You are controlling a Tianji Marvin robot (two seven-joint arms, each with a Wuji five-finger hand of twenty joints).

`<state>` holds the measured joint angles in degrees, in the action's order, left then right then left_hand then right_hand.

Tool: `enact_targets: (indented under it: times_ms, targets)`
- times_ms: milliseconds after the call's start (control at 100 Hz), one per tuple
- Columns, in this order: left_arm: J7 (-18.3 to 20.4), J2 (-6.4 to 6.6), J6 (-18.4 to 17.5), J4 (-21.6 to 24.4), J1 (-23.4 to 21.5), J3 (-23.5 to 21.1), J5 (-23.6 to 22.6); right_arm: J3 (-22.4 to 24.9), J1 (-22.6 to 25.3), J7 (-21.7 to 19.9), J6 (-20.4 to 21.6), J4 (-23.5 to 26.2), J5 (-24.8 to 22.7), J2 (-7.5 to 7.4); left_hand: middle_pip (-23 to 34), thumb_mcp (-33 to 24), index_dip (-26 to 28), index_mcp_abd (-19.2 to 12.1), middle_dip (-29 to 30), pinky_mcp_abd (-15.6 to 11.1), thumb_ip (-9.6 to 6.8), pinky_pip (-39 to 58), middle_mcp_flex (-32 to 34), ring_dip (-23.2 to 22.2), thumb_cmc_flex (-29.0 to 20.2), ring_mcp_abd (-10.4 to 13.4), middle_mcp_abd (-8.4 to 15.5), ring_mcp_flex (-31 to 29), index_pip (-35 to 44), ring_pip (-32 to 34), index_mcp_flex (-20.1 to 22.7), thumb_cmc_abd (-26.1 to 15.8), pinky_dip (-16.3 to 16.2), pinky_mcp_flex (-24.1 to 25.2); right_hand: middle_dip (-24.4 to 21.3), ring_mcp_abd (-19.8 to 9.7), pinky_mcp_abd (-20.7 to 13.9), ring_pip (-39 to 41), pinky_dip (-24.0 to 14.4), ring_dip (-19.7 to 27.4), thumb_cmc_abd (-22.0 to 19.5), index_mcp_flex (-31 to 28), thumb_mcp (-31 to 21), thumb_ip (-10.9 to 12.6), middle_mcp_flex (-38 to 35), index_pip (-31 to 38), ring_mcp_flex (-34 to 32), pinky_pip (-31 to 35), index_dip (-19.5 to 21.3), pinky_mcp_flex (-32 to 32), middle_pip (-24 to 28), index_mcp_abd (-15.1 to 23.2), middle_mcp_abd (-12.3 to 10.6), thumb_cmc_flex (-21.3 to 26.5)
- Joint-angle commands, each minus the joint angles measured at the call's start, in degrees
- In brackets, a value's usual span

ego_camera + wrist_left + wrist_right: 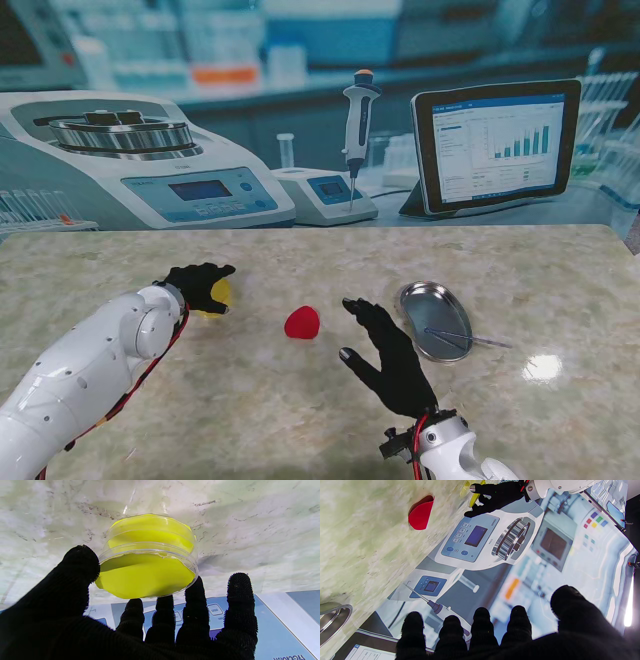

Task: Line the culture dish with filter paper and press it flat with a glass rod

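A clear culture dish (147, 572) with yellow filter paper inside sits at the table's left; only a yellow edge of the dish (219, 296) shows in the stand view. My left hand (197, 285) grips it, with the thumb (80, 565) on one side of the rim and fingers (197, 587) on the other. A curled red filter paper (302, 322) lies mid-table, also seen from the right wrist (420, 513). A thin glass rod (466, 340) rests across a steel tray (422, 296). My right hand (387, 358) hovers open between the red paper and the tray, holding nothing.
A printed lab backdrop (150, 160) with a centrifuge, pipette and tablet stands along the table's far edge. The marble table top (300, 420) stretches bare nearer to me. The steel tray's rim (332, 617) shows at the right wrist view's edge.
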<state>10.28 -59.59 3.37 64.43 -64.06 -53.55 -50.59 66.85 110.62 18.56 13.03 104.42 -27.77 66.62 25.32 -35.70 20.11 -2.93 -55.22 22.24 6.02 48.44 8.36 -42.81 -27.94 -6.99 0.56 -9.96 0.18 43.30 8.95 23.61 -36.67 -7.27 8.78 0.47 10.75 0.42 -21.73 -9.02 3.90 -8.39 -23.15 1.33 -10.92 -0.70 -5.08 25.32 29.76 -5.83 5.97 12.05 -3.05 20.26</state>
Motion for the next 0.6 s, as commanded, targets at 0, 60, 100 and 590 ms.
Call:
enact_targets:
  times_ms: [0,60,100,590]
  targets:
    - [0.77,0.33,-0.43,1.4,-0.67,-0.57,-0.49,-0.11,0.43,0.13,0.01,0.34,0.11,0.32,1.85,-6.95,0.24,1.5,-0.47,0.06,-2.4,2.48,0.89,-1.08,-1.7,0.61,1.5,-0.98,-0.18,1.72,-1.39,-1.46,-1.95,0.06,-0.16,-2.17,-1.43,0.73,1.13,-0.8,-1.09,0.46,1.14,-0.26,1.11,-0.23,0.17,0.77,0.7,-0.69,0.31,1.67,-1.99,1.01]
    - [1.42,0.49,-0.79,2.53,-1.55,-1.62,-1.04,-0.11,0.43,0.16,0.04,0.35,0.11,0.33,1.8,-7.15,0.29,1.57,-0.41,0.07,-2.44,2.55,0.86,-1.09,-1.77,0.57,1.46,-1.01,-0.18,1.74,-1.39,-1.4,-1.97,-0.07,-0.15,-2.2,-1.42,0.73,1.15,-0.81,-1.1,0.47,1.18,-0.28,1.09,-0.24,0.16,0.77,0.7,-0.69,0.32,1.69,-1.98,0.94]
    - [1.89,0.61,-1.08,3.42,-2.27,-2.47,-1.5,-0.12,0.42,0.18,0.07,0.36,0.1,0.33,1.69,-7.31,0.33,1.61,-0.32,0.1,-2.47,2.6,0.83,-1.1,-1.73,0.58,1.39,-1.16,-0.19,1.8,-1.39,-1.3,-1.99,-0.12,-0.15,-2.18,-1.42,0.73,1.15,-0.81,-1.1,0.47,1.17,-0.27,1.1,-0.25,0.17,0.77,0.69,-0.69,0.31,1.66,-2.02,0.95]
    - [7.57,1.79,-6.05,15.78,-14.07,-14.67,-7.38,-0.24,0.32,0.52,0.72,0.39,0.06,0.39,0.7,-7.51,0.32,1.93,0.37,-0.38,-2.47,3.08,0.79,-1.08,-2.4,0.53,1.34,-1.09,-0.33,1.81,-1.41,-1.55,-2.1,-0.34,-0.15,-2.23,-1.45,0.73,1.25,-0.81,-1.1,0.46,1.14,-0.27,1.1,-0.26,0.15,0.84,0.65,-0.69,0.31,1.63,-1.92,0.98]
